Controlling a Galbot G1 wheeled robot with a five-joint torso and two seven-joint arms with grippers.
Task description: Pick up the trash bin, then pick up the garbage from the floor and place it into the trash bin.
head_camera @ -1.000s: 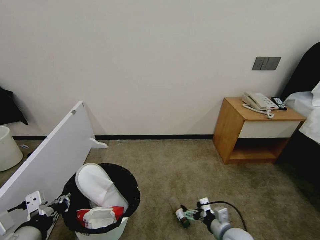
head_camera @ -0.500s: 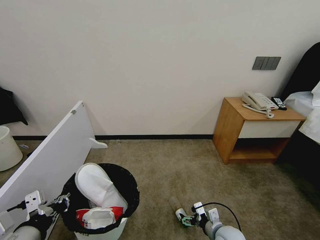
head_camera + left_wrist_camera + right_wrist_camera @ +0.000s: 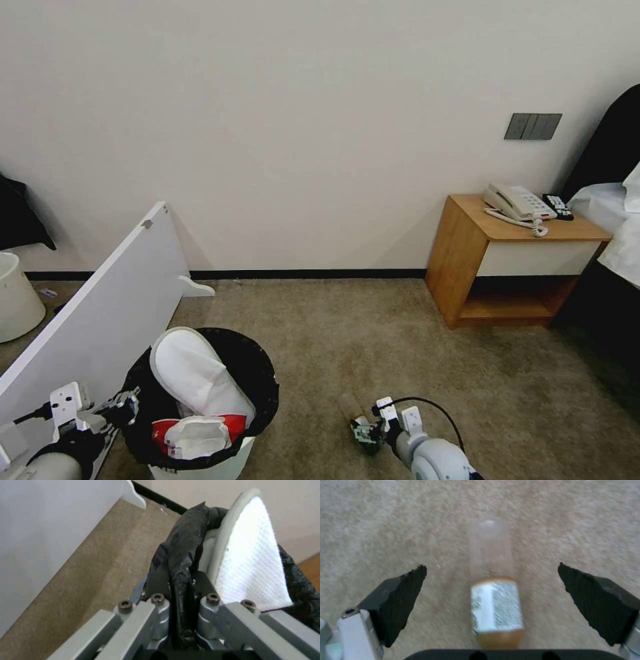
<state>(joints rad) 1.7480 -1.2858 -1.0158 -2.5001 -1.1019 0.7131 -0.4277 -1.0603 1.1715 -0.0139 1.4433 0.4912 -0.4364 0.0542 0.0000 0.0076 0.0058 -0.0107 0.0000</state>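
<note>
Head view: the left tool [image 3: 128,405] pinches the black-lined rim of the round white plastic trash bin [image 3: 200,460], while the right tool [image 3: 493,600], spread wide, brackets a small clear plastic bottle [image 3: 495,597] on open beige carpet [image 3: 373,333].

The trash bin [image 3: 200,467] is smooth white plastic with a crinkled glossy black liner; the bottle [image 3: 493,590] is clear plastic with a paper label on rough carpet [image 3: 373,333].
</note>
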